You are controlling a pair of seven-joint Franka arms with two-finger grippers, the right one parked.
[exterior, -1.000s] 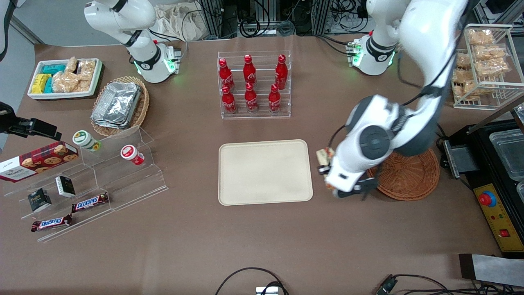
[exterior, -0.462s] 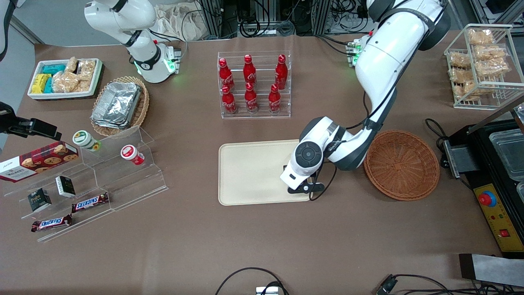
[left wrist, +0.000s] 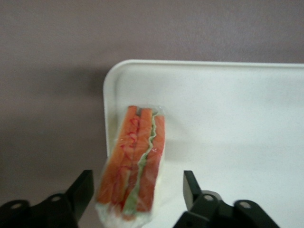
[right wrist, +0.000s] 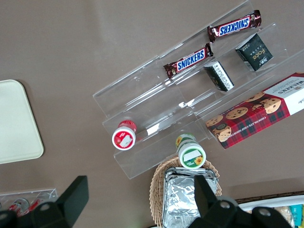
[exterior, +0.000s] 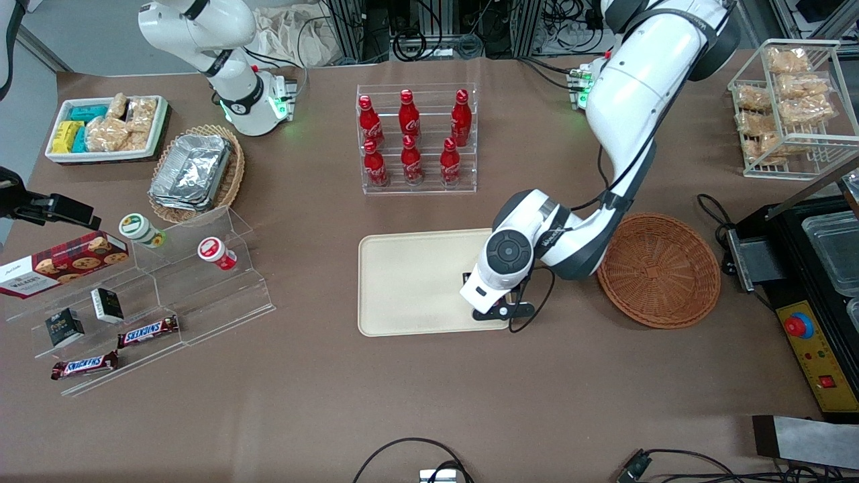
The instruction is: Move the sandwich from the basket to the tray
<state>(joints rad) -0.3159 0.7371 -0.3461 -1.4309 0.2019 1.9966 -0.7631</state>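
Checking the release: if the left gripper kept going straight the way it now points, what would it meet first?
Most likely the sandwich, lying between the open jaws of the gripper at a corner of the tray; under it, the tray. How much height remains is unclear.

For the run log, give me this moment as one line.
stage: release | gripper: over tray corner, jaws open | sandwich: lying on tray by its rim, jaws apart from it | basket: no sandwich in it

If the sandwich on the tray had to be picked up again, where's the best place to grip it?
Probably from above, across the sandwich by its flat bread faces: it lies narrow, filling edge up, on the tray near a corner. The gripper hangs right over it, jaws open on both sides.
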